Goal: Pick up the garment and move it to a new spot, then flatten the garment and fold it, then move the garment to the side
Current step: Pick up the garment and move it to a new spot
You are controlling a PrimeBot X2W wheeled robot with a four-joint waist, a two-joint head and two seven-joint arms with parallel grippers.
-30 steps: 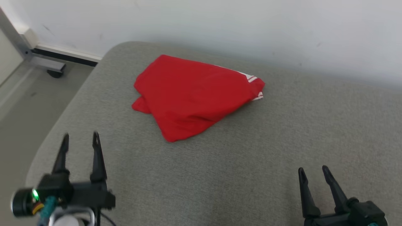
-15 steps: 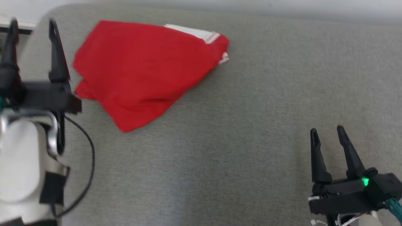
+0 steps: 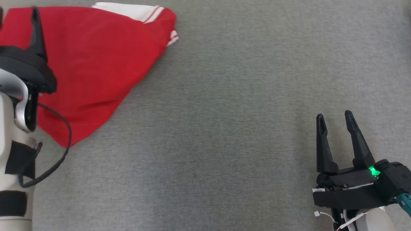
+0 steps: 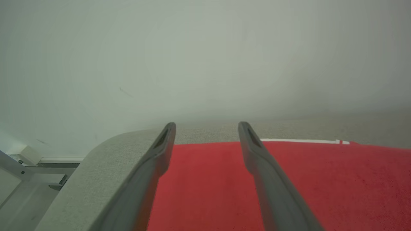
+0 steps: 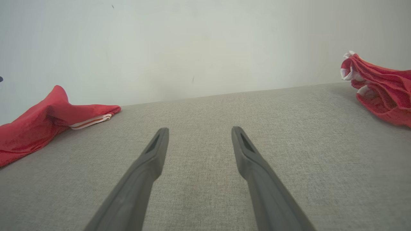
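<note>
garment (image 3: 96,54) red, folded wedge, white striped trim (image 3: 141,11), coarse grey woven upholstery (image 3: 224,128)

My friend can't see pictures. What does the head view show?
A red garment with white striped trim lies at the upper left of a grey fabric surface, with the open left gripper over its left part. The open right gripper is at the lower right, well apart from the garment.

Two red garments share one grey cushion (image 3: 224,128): a flat garment (image 3: 96,61) by its far left corner, a bunched garment (image 5: 382,93) along its back edge to the right. Two grippers, the left gripper (image 4: 207,125) and right gripper (image 3: 334,115), carry two dark fingers (image 3: 322,144) each, four altogether.
</note>
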